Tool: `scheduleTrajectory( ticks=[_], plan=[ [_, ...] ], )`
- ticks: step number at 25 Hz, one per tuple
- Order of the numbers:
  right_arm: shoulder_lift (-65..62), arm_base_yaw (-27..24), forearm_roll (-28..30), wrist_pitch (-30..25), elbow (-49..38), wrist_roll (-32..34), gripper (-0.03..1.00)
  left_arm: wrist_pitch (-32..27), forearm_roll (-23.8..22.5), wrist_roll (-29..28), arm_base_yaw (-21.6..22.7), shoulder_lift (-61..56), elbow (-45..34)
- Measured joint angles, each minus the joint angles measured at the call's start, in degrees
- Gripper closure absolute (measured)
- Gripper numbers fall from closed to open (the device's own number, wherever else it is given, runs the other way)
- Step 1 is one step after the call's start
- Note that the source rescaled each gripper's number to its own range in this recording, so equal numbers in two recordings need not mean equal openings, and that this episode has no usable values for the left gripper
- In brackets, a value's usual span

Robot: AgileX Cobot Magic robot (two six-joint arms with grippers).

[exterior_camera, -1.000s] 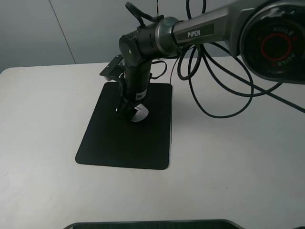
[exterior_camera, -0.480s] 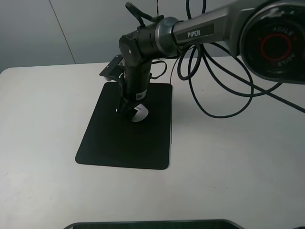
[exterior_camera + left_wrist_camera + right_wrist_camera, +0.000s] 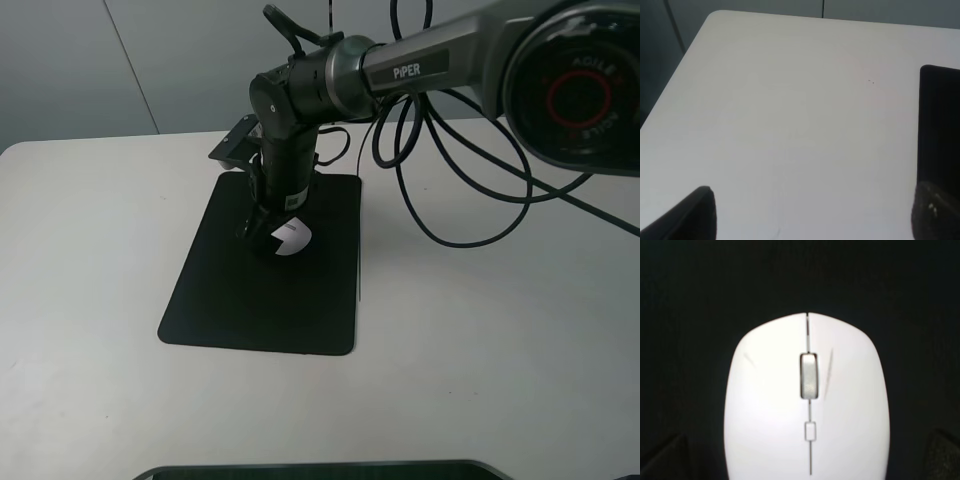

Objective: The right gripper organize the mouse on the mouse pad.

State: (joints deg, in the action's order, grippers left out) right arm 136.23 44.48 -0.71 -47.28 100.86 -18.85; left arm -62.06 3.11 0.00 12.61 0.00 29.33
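The white mouse (image 3: pixel 292 237) lies on the black mouse pad (image 3: pixel 230 300), in its far half. The right gripper (image 3: pixel 266 234) reaches across from the right and points down over the mouse, hiding its left part. In the right wrist view the mouse (image 3: pixel 807 390) fills the middle, its grey wheel facing away. The right gripper (image 3: pixel 802 462) is open, and its fingertips (image 3: pixel 662 460) stand apart from the mouse's sides. The left gripper (image 3: pixel 812 215) is open and empty above bare table, beside the pad's edge (image 3: pixel 940 125).
The white table (image 3: pixel 500 350) stretches to the right and left of the pad. Black cables (image 3: pixel 450 190) loop from the right arm over the table's back right. A dark flat edge (image 3: pixel 320 470) shows at the bottom of the exterior high view.
The right gripper has shifted slightly toward the pad's far side, and a little more of the white mouse shows beside it. The pad has not moved.
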Motion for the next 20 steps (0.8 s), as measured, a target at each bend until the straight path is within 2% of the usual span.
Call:
scheduleTrajectory(
  ticks=[9,20],
  plan=[
    [-0.93,0.0,0.23,-1.9,0.0,0.0,-0.01,0.0,0.0,0.0,0.0,0.0,0.0],
    [-13.64,0.0,3.73,-7.77,0.0,0.21,-0.03,0.0,0.0,0.0,0.0,0.0,0.0]
  ],
)
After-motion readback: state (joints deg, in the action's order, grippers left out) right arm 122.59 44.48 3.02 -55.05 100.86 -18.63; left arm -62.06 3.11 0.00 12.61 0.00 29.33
